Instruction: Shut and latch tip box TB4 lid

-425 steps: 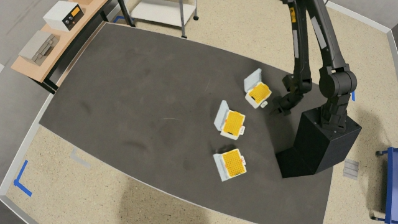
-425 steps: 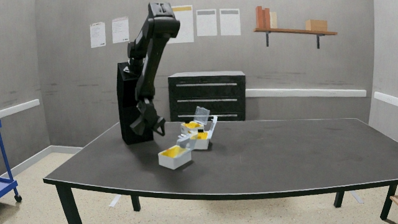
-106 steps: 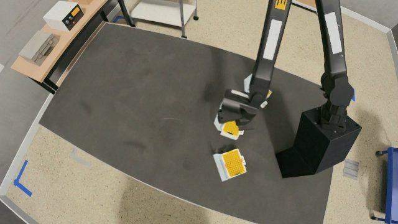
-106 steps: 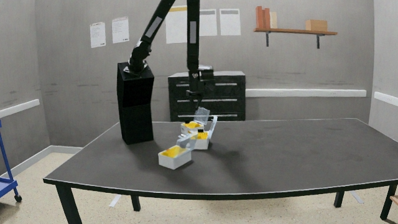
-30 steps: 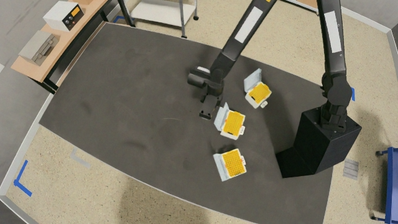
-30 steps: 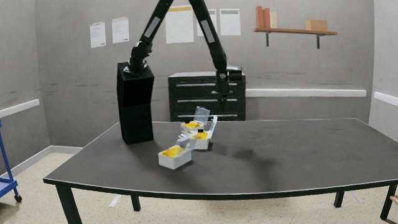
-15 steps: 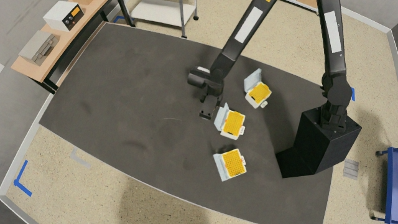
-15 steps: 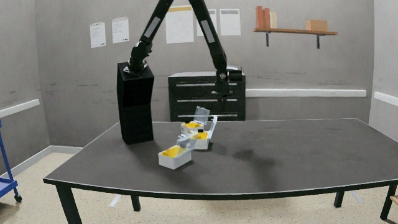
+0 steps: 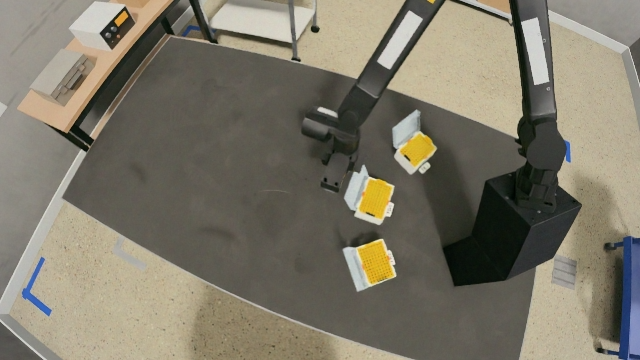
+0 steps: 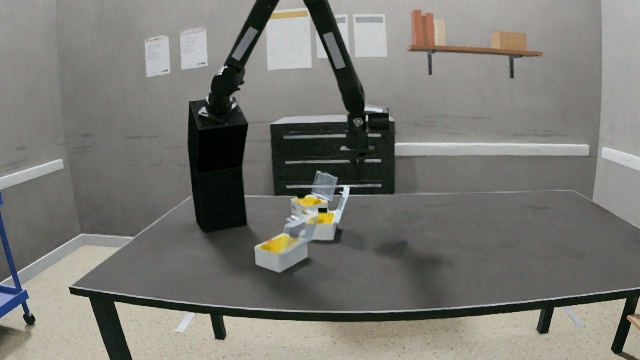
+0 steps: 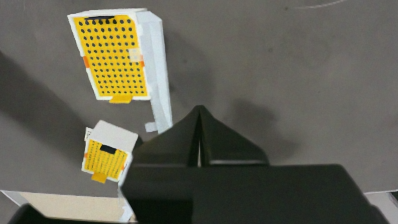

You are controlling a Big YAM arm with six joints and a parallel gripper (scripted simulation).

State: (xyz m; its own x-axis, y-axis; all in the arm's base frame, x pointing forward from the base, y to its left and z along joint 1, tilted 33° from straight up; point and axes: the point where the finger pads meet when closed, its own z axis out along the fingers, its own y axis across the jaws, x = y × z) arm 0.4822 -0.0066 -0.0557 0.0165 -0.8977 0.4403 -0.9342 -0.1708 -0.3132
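Three white tip boxes with yellow tip racks stand on the dark bench, all with lids open: a far box (image 9: 415, 146), a middle box and a near box (image 9: 372, 262). Their labels are too small to read, so I cannot tell which is TB4. My gripper (image 9: 332, 185) is shut and empty. It hangs above the bench just left of the middle box's raised lid (image 9: 351, 188), apart from it. In the wrist view the shut fingers (image 11: 199, 114) point at bare bench beside that lid (image 11: 157, 70) and its rack (image 11: 112, 57). A second box (image 11: 106, 157) shows lower left.
The arm's black pedestal (image 9: 520, 230) stands on the bench right of the boxes. A blue cart (image 9: 627, 295) stands off the bench's right side. A wooden side table with instruments (image 9: 85, 50) is at the far left.
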